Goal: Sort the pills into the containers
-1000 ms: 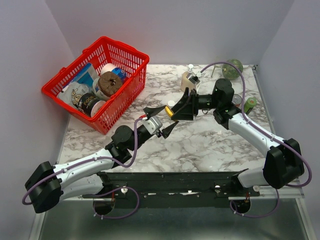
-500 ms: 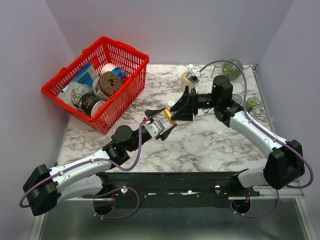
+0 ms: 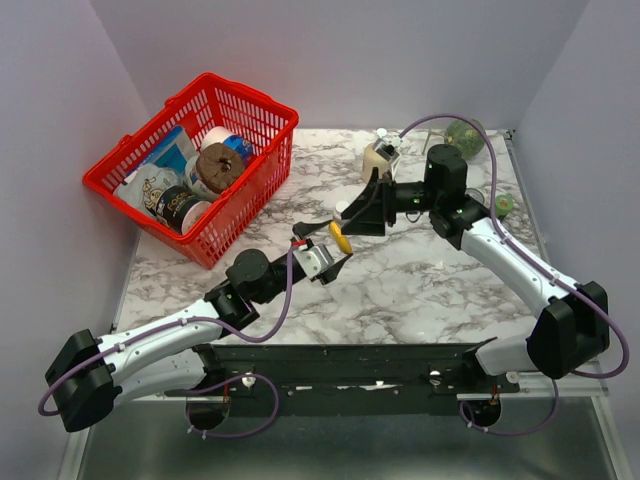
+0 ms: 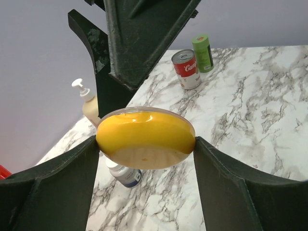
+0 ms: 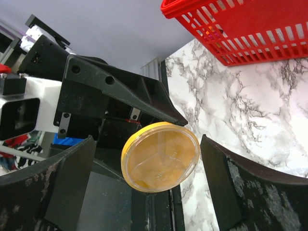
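Note:
My left gripper point(image 3: 336, 241) is shut on a shallow round yellow dish with a clear, divided lid point(image 3: 340, 237) and holds it on edge above the table. In the left wrist view point(image 4: 146, 144) both fingers press the dish point(image 4: 144, 137) at its rim. My right gripper point(image 3: 372, 205) is open, facing the dish. In the right wrist view point(image 5: 149, 179) its fingers stand wide on either side of the dish point(image 5: 160, 156) without touching it. A small white pill bottle with a dark label point(image 4: 124, 174) lies on the marble below the dish. No loose pills show.
A red basket point(image 3: 255, 215) with packaged goods stands at the back left. A beige pump bottle point(image 3: 378, 158) stands behind the right gripper. A red-labelled can point(image 4: 186, 69) and a green bottle point(image 4: 203, 52) stand at the right. A green round object point(image 3: 465, 135) sits in the far corner.
My left gripper has lowered the yellow dish a little. The right gripper has opened wider.

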